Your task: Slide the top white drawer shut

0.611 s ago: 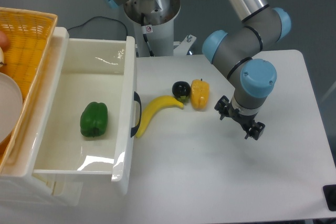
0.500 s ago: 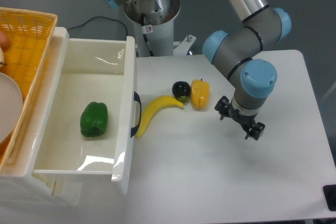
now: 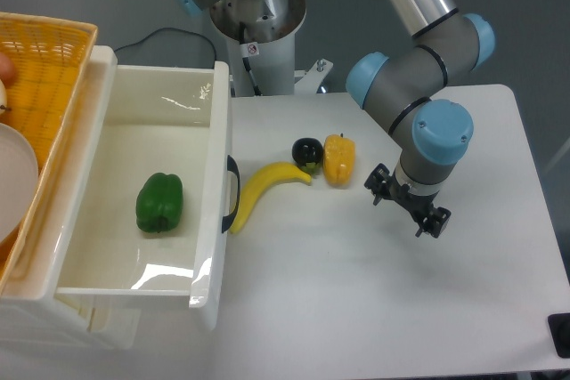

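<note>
The top white drawer (image 3: 216, 246) stands pulled far out at the left, its front panel facing right with a black curved handle (image 3: 233, 193). A green bell pepper (image 3: 159, 202) lies inside it. My gripper (image 3: 407, 205) hangs over the table well to the right of the drawer front, pointing down, with its fingers spread open and nothing between them. It touches none of the objects.
A banana (image 3: 261, 190), a dark round fruit (image 3: 307, 151) and a yellow pepper (image 3: 339, 158) lie on the white table (image 3: 374, 309) between drawer and gripper. A yellow woven basket (image 3: 40, 68) with a white plate sits on top at far left. The arm's base (image 3: 258, 24) stands behind.
</note>
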